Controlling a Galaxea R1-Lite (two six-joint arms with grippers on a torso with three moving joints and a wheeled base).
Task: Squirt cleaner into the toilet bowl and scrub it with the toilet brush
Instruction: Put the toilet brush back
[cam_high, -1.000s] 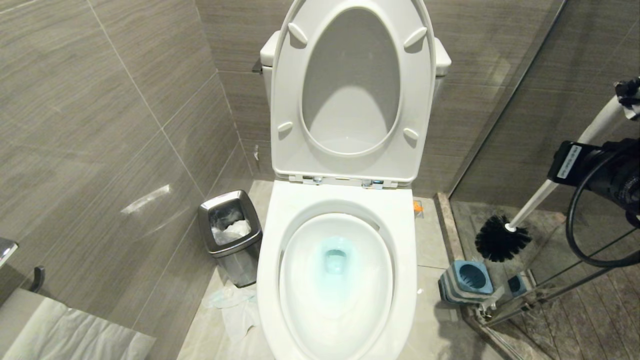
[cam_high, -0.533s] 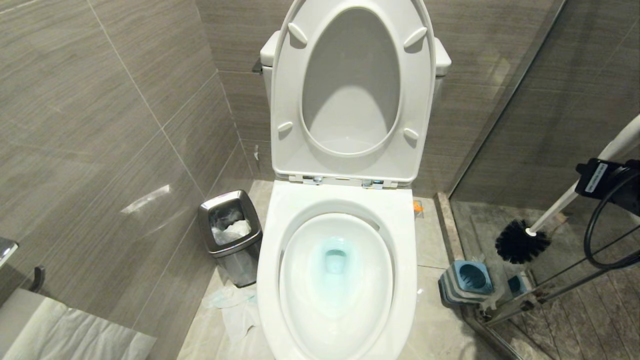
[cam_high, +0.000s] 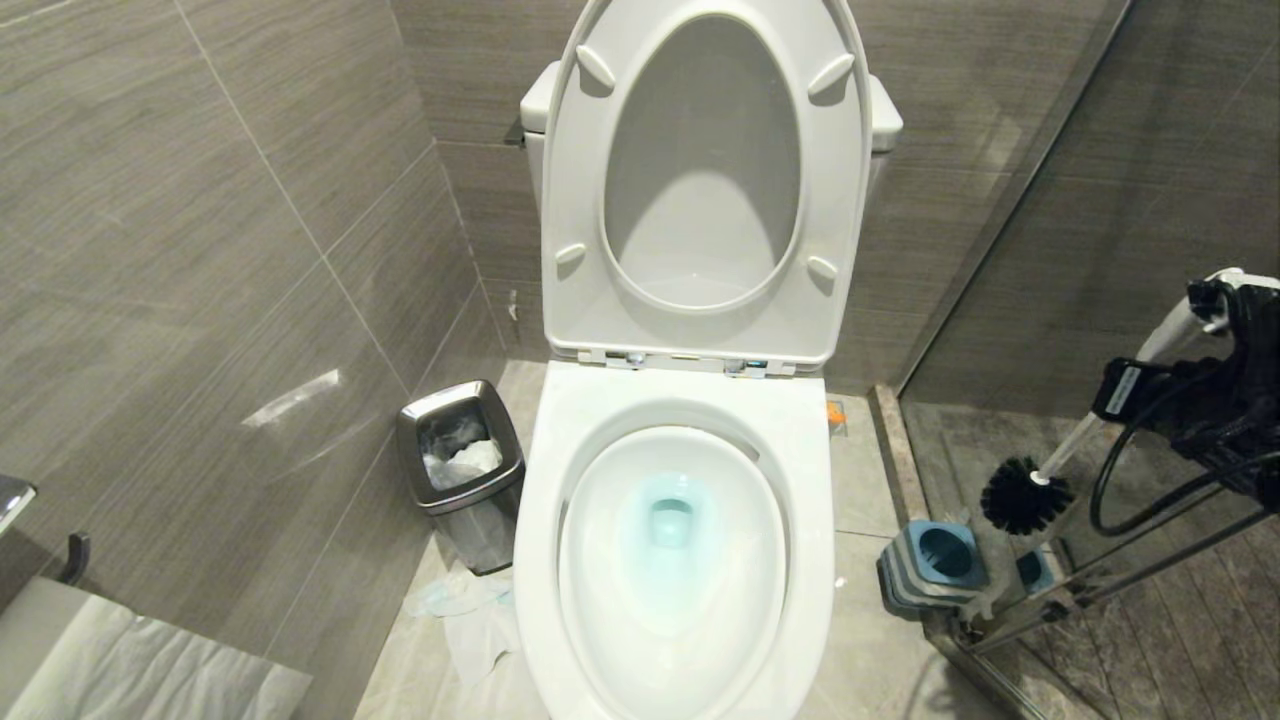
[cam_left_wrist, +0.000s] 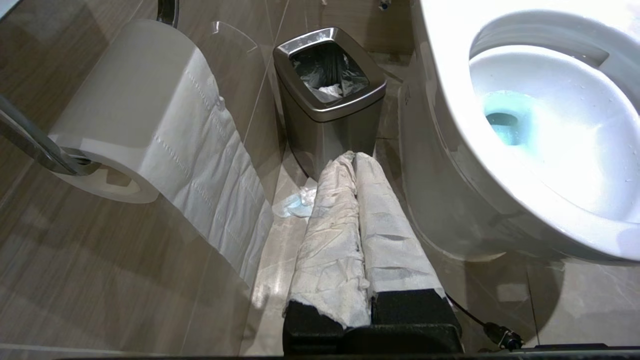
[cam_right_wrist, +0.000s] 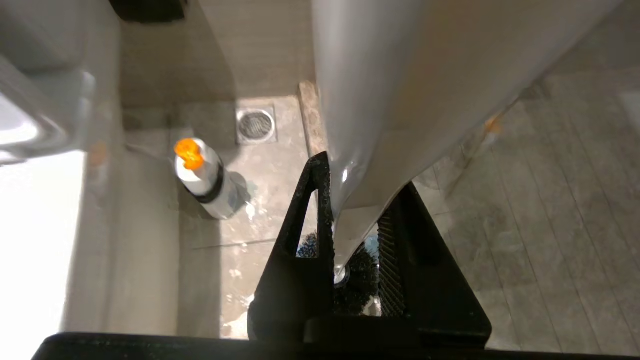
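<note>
brush-carrying step: toilet brush (cam_high: 1075, 440) is pinched by right gripper (cam_right_wrist: 350, 240) fingers, right of toilet bowl (cam_high: 670, 560); next, bristles must be lowered into blue brush holder. left gripper (cam_left_wrist: 356, 165) fingers pressed together.

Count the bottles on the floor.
1: a white bottle with an orange cap stands by the round floor drain, right of the white ceramic toilet. Others may be hidden.
</note>
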